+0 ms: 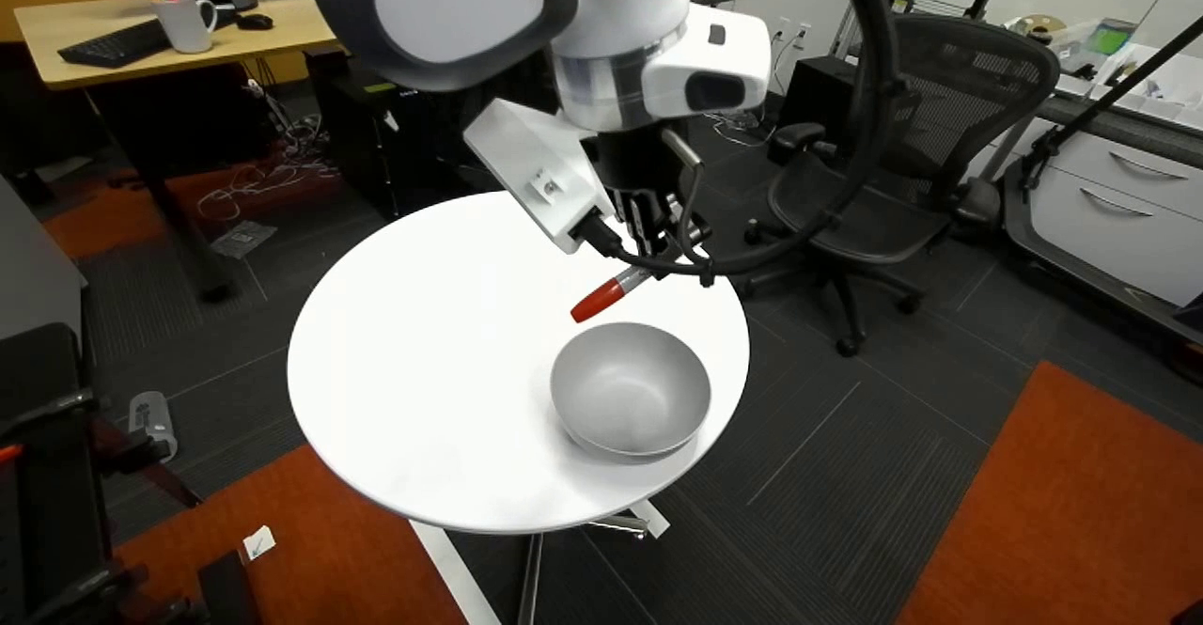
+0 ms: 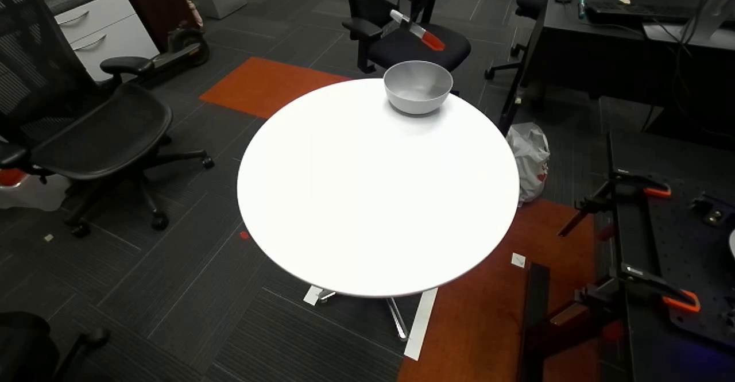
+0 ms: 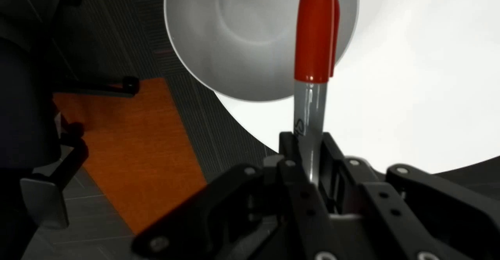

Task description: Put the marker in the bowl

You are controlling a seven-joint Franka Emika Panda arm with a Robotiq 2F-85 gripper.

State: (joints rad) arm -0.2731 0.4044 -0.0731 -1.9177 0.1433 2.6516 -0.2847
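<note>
In the gripper (image 3: 308, 150), closed together, holds the marker (image 3: 311, 99), with one finger to each side of the pale barrel in the wrist view. Points the red cap (image 3: 313, 37) straight out ahead of the fingertips, along the marker's long axis. Slants downward toward that cap in both exterior views; shows a short pale end (image 2: 397, 16) past the grip in an exterior view.

Hangs in the air, apart from the bowl (image 3: 242, 64) in both exterior views. Seen from the wrist, crosses the right part of the bowl with the cap, but leaves the fingertips outside the rim, with most of the opening ahead and to the left. Cannot be fixed for sure as right over the opening. Farther out, comes to the round white table (image 1: 423, 352), with the bowl upright near its edge.

Looks like the late part of the carry. Probably calls for a shift cap-first along that axis and leftward in the wrist view, then lowering before release; might otherwise catch the rim.
</note>
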